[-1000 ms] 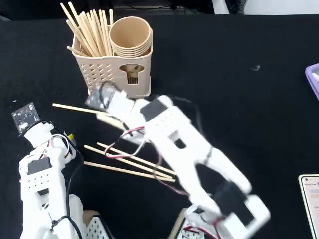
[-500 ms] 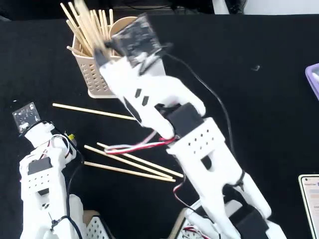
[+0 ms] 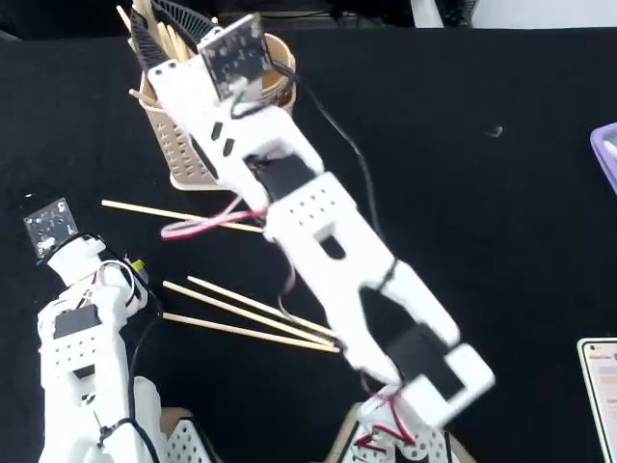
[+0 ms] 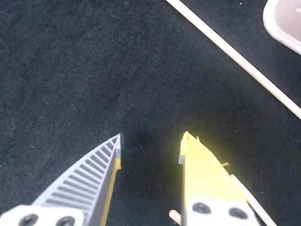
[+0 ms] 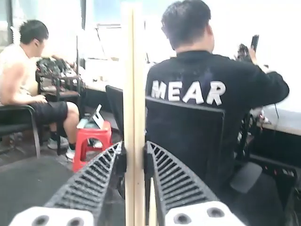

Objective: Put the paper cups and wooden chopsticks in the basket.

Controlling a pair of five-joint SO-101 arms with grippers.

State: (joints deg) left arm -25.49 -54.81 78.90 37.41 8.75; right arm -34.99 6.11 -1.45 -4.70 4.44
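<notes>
The right arm lies across much of the basket [image 3: 188,154], so only one side wall and part of its rim can be seen. It also covers most of the paper cups [image 3: 282,85] nested in the basket's far compartment. The right gripper [image 5: 134,147] is up over the basket, its fingers clenched on what looks like two held chopsticks [image 5: 133,70] pressed side by side, upright; their ends are cut off. Beside them a bundle of chopsticks [image 3: 172,40] stands in the basket, partly screened by the dark fingers.

On the black surface [image 3: 463,193] a single chopstick [image 3: 135,208] lies near the basket and three loose chopsticks [image 3: 231,306] lie fanned nearer the arm bases, their far ends under the right arm. The left gripper [image 4: 150,139] hangs low over the surface, fingers released and holding nothing.

A phone or tablet with a lit screen, cut off at the edge, has writing too small to read; a purple object [image 3: 607,154] is also cut off
</notes>
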